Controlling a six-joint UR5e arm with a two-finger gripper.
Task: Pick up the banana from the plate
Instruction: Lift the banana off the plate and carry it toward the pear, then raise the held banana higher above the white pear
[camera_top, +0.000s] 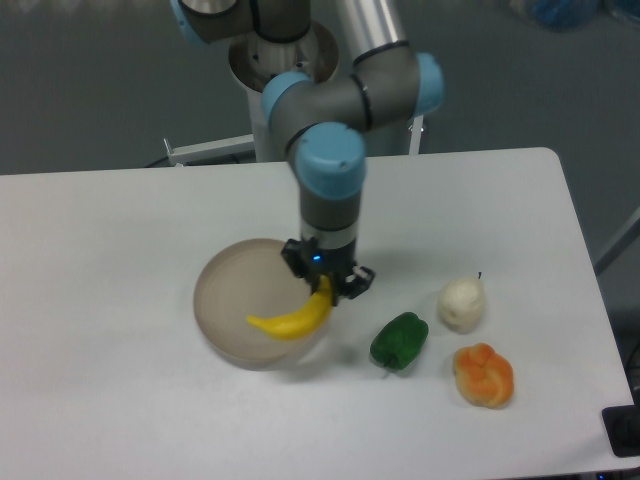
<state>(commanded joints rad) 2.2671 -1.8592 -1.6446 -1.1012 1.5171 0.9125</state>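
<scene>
Gripper (325, 285) points straight down, fingers pinched on upper end of banana (295, 318). Banana hangs from fingers, curving down and left, over right edge of plate (225, 300). Green pepper (399, 340) sits just right of plate.

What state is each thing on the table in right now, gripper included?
gripper: shut on the banana's upper end.
banana: held, hanging tilted over the plate's right edge.
plate: on the table, nothing visibly resting in it.
green pepper: lying on the table, untouched.
white pear-like fruit: on the table, untouched.
orange lumpy item: on the table, untouched.
</scene>
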